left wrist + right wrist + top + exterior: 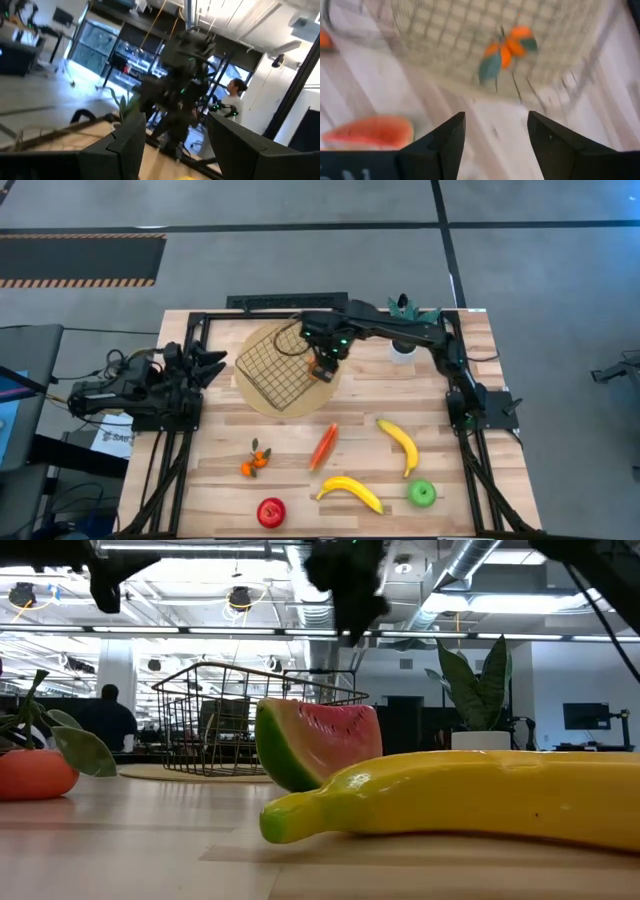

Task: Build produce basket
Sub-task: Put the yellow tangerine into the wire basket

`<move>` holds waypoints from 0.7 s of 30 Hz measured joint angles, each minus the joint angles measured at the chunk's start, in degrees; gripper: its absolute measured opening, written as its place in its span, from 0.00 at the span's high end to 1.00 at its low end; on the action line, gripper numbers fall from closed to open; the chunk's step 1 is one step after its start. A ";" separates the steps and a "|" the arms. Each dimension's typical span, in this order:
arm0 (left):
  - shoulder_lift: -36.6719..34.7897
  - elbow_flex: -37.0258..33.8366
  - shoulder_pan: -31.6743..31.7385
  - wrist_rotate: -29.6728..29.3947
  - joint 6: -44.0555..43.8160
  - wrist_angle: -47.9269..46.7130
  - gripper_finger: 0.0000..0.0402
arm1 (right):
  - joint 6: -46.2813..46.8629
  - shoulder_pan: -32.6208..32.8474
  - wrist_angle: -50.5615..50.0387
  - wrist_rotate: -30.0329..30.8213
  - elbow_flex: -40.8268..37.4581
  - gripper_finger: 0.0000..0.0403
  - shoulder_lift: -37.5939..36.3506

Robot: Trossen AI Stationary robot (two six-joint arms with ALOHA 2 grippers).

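Closest to the low camera lies a yellow banana [470, 795], with the watermelon slice [318, 743] behind it. Beyond them the basket [280, 365] stands on the round mat [262, 398]. Above the basket's near-right edge the right gripper [495, 131] hangs with fingers parted, empty; a small orange leafy piece [506, 50] is inside the basket. I think it should rise straight before turning away, so it does not catch the wire. Far left of the basket, the left gripper [176, 134] waits open.
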 joint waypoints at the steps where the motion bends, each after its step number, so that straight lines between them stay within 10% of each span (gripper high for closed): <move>1: 0.21 0.09 0.00 0.42 -1.09 -0.41 0.51 | 0.95 0.68 -1.53 -0.02 -0.06 0.43 -1.14; 12: 26.60 18.92 -1.71 21.95 -3.04 -15.87 0.74 | 12.77 9.70 -2.07 4.16 -0.04 0.45 -12.77; 21: 51.75 35.28 -6.08 16.02 -7.07 -51.60 0.82 | 17.18 16.86 -2.06 4.68 -0.04 0.45 -19.94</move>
